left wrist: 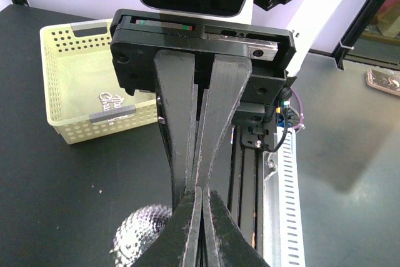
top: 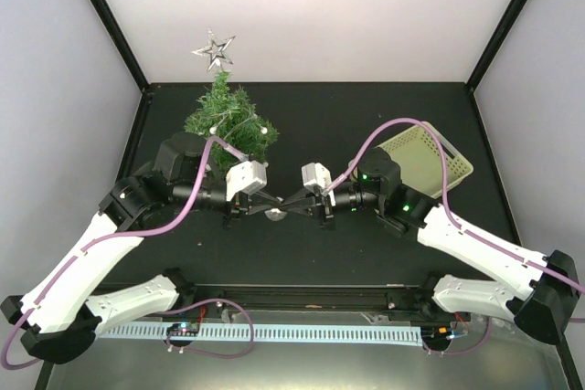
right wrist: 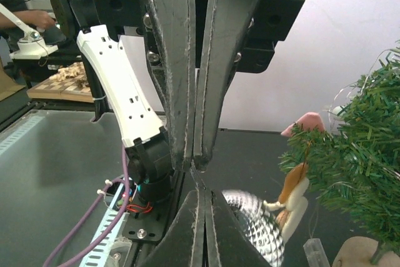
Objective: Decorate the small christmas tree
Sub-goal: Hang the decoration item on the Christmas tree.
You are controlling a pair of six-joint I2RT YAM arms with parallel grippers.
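Note:
The small christmas tree (top: 228, 116) stands at the back left with a silver star (top: 215, 49) on top; in the right wrist view the tree (right wrist: 365, 154) carries a little figure with a pink hat (right wrist: 294, 192). My left gripper (top: 278, 205) and right gripper (top: 291, 200) meet tip to tip at mid-table, both shut. A thin string (right wrist: 199, 173) runs between their tips. A faceted silver ball (top: 273, 215) sits just under them, seen beside my left gripper (left wrist: 200, 187) as the ball (left wrist: 140, 236) and behind my right gripper (right wrist: 201, 191) as the ball (right wrist: 256, 223).
A pale yellow slotted basket (top: 428, 160) stands at the back right, also the basket (left wrist: 94, 79) in the left wrist view. The tree's light-wood base (right wrist: 369, 257) is to the back left of my right gripper. A slotted cable rail (top: 302, 331) runs along the near edge.

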